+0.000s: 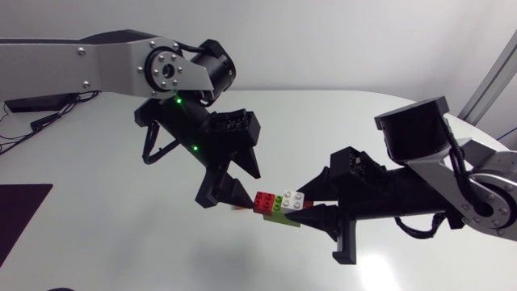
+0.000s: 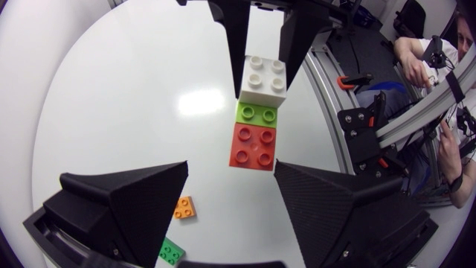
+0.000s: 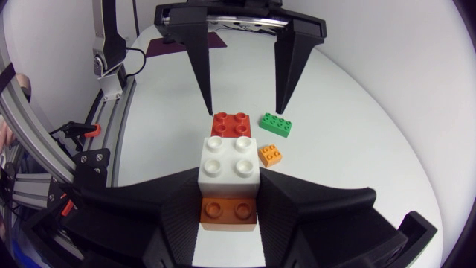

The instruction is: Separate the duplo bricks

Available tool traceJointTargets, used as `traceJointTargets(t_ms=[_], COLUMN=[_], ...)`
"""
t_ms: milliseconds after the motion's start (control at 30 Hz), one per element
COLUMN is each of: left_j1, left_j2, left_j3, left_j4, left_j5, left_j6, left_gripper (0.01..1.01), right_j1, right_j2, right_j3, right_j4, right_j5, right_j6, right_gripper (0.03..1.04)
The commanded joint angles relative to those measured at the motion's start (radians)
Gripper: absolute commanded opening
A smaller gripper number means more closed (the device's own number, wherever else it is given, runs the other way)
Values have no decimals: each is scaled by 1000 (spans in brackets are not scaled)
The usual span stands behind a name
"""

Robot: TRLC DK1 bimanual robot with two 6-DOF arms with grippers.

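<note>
Red, lime and white duplos make up the brick stack, and in the head view it's held over the table, out in the middle. The right gripper is clamped on the stack's white end, one finger on each side. The left gripper sits just beside the stack's red end, fingers spread and not touching it.

Left wrist view: the stack is straight ahead of that arm's own spread fingers. The red brick is nearest, then the lime brick, then the white brick, pinched by the other arm's fingers. A small orange brick and a green brick lie loose on the table near the stack's red end.

Right wrist view: the white brick is gripped between that arm's own fingers, with a brownish brick at the stack's near end. Past the stack's red end the left fingers stand apart. The loose orange and green ones lie just beside the stack.
</note>
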Motion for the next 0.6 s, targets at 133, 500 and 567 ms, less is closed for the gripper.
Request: traceJointTargets(t_ms=[133,500,567], left_j1=[-28,-54,-59], left_j2=[45,60,62], left_j3=[40,38,34], left_j4=[-30,-42,-43], left_j5=[14,14,14], left_j6=[43,43,43], left_gripper=[810,590,589], right_j1=[12,12,12], right_j2=[18,17,12], right_j3=[19,15,13], right_j4=[-6,-6,-6], right_j5=[-12,-26,-28], right_j6=[-34,-45,-45], right_gripper=[154,152,152])
